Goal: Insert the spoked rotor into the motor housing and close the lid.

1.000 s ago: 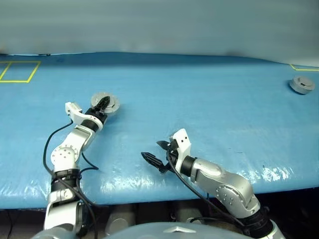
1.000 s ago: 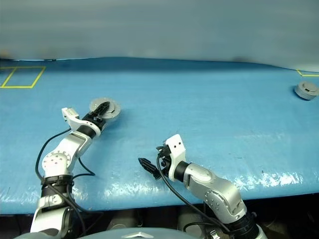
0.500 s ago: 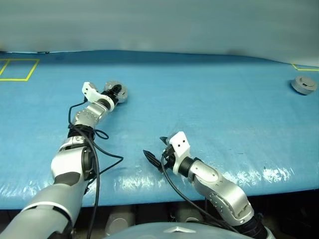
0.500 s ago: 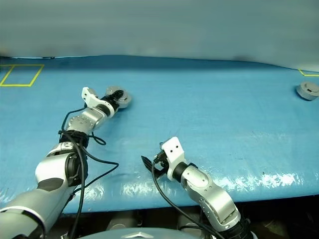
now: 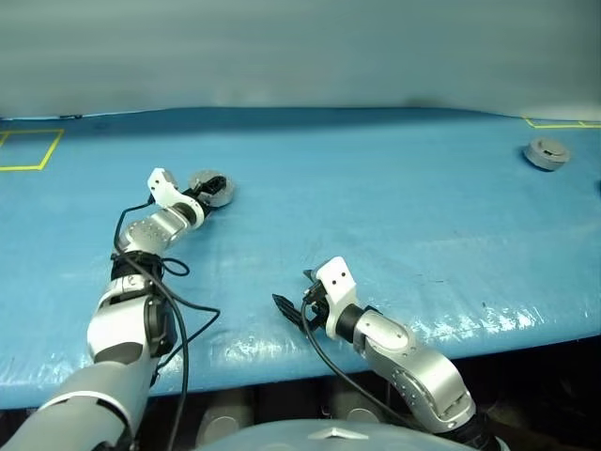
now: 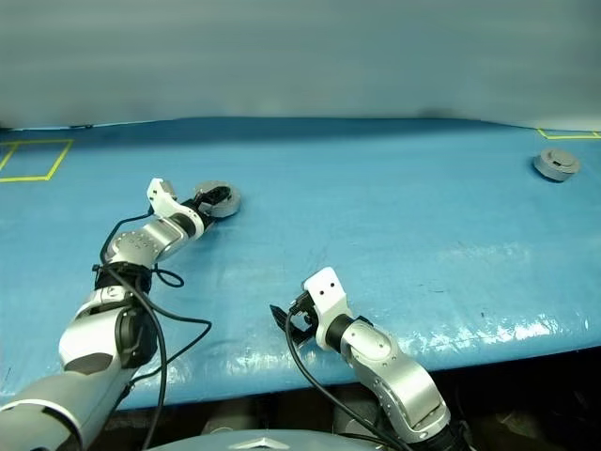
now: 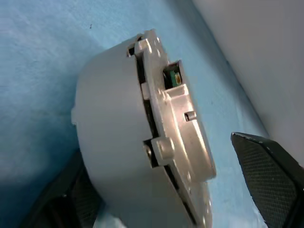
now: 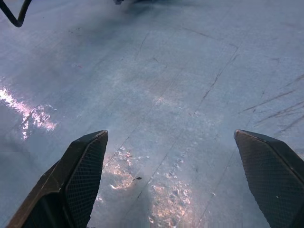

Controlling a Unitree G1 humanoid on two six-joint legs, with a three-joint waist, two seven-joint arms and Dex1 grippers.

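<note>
The motor housing (image 7: 183, 128) shows as a silver flanged rim, with what seems to be the grey round lid (image 7: 109, 142) closed against it. The pair rests on the blue cloth left of centre. My left gripper (image 7: 156, 166) is open around it; one finger (image 7: 268, 175) stands clear of the rim and the other lies under the grey body. The spoked rotor is hidden. My right gripper (image 5: 291, 310) hangs open near the front edge over bare cloth, its fingers (image 8: 88, 171) wide apart.
A second round grey part (image 5: 545, 153) with a paler top sits at the far right. Yellow tape marks a square (image 5: 23, 150) at the far left and a corner (image 5: 554, 122) at the far right. A grey wall backs the blue-covered table (image 5: 394, 216).
My left arm has stretched out, rolled its wrist and sunk to the cloth with the round part, and its fingers now stand wider. The right gripper has sunk slightly. The camera has shifted.
</note>
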